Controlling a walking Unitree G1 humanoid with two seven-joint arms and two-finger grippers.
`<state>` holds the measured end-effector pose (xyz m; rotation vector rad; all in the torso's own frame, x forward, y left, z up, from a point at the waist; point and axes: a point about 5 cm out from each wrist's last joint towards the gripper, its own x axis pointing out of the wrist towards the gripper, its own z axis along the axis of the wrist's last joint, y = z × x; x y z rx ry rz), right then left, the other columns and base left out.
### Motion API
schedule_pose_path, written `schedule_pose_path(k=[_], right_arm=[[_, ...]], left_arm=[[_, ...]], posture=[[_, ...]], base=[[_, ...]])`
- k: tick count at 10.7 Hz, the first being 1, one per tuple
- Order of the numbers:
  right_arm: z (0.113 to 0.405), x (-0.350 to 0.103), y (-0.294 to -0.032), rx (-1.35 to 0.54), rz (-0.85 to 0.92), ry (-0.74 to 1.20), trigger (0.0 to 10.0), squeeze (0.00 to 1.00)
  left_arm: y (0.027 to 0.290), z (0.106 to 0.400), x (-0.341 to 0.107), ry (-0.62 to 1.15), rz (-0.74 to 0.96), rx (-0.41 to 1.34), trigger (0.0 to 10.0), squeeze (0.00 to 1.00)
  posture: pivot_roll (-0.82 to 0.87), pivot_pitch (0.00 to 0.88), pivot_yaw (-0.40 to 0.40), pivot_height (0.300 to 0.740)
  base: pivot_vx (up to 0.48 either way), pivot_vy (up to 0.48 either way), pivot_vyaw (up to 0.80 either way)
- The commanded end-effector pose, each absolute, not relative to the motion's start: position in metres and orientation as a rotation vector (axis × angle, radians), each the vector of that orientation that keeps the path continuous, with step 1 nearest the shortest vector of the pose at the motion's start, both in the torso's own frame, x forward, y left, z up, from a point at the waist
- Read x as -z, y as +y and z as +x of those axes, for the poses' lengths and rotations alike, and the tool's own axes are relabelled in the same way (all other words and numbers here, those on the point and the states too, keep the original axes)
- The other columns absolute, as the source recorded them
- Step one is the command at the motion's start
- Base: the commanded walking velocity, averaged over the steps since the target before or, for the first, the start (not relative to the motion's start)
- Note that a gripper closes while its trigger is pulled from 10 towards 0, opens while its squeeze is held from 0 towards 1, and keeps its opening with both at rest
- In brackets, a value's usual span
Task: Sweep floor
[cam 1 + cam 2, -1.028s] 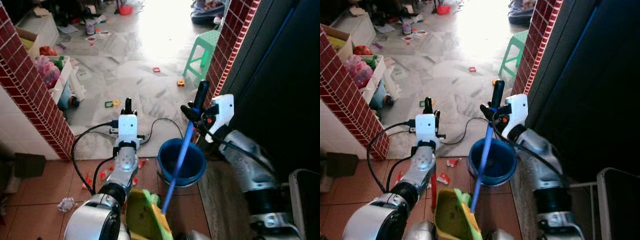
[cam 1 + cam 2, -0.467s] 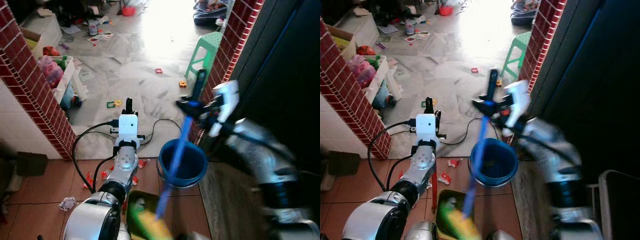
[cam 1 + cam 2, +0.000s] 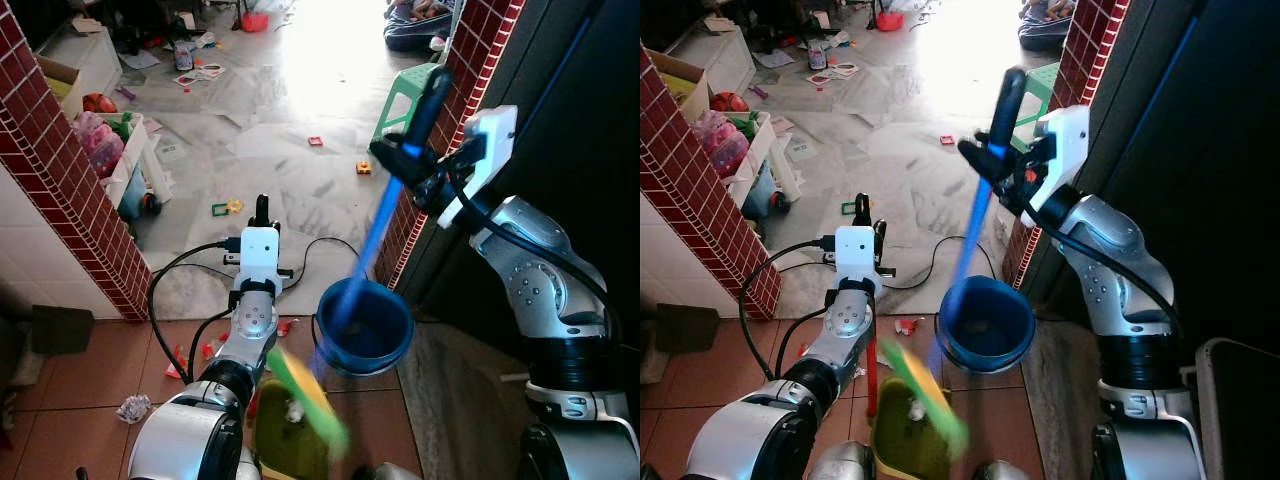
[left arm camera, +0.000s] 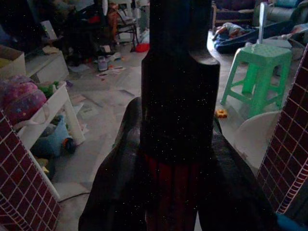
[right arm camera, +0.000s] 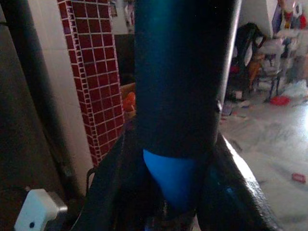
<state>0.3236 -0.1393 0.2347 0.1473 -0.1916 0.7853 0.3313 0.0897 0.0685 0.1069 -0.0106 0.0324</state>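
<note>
Left eye view first, from what lies nearest us: at our feet we have the yellow-green dustpan (image 3: 285,440) on the terracotta tiles, and above it the broom head (image 3: 308,403), blurred by motion. Our left gripper (image 3: 259,212) reaches forward just beyond, its fingers pressed onto the dark top of a red handle (image 4: 175,187) that we take to be the dustpan's. Beside it stands the blue bucket (image 3: 363,325), with the blue broom (image 3: 975,230) shaft slanting up across it to our right gripper (image 3: 996,160), which is raised high by the brick pillar (image 3: 470,95) and pinches the shaft just below its black grip. Scraps of red litter (image 3: 185,357) and a crumpled wrapper (image 3: 131,407) lie on the tiles near the black cable (image 3: 165,300). Farther out the marble floor carries small toys (image 3: 314,141), then the green stool (image 3: 410,90).

We judge that we are swinging the broom over the dustpan, likely to drop what it carries or to reset for a stroke. To do it well we should keep the head low and slow over the pan so nothing scatters, hold the pan steady with the left, keep the shaft off the bucket rim, and draw the red scraps toward the pan without snagging the cable
</note>
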Motion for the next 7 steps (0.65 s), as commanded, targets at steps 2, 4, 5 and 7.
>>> schedule_pose_path(k=[2, 4, 5, 7], right_arm=[[0.321, -0.240, -0.141, -0.770, 0.049, -0.242, 10.0, 0.00], [0.313, -0.218, -0.137, -0.761, -0.058, -0.218, 10.0, 0.00], [0.308, -0.207, -0.133, -0.758, -0.070, -0.203, 10.0, 0.00], [0.306, -0.195, -0.130, -0.728, -0.059, -0.186, 10.0, 0.00]], left_arm=[[0.088, 0.335, -0.074, -0.020, 0.106, -0.022, 10.0, 0.00], [0.094, 0.339, -0.080, -0.044, 0.007, 0.012, 10.0, 0.00], [0.101, 0.340, -0.082, -0.054, -0.011, 0.003, 10.0, 0.00], [0.107, 0.342, -0.087, -0.076, -0.102, 0.064, 10.0, 0.00]], posture=[[-0.08, 0.000, -0.029, 0.740], [-0.08, 0.002, -0.029, 0.740], [-0.08, 0.002, -0.029, 0.740], [-0.07, 0.009, -0.032, 0.740]], base=[[0.000, 0.000, 0.00], [0.000, 0.000, 0.00], [0.000, 0.000, 0.00], [0.000, 0.000, 0.00]])
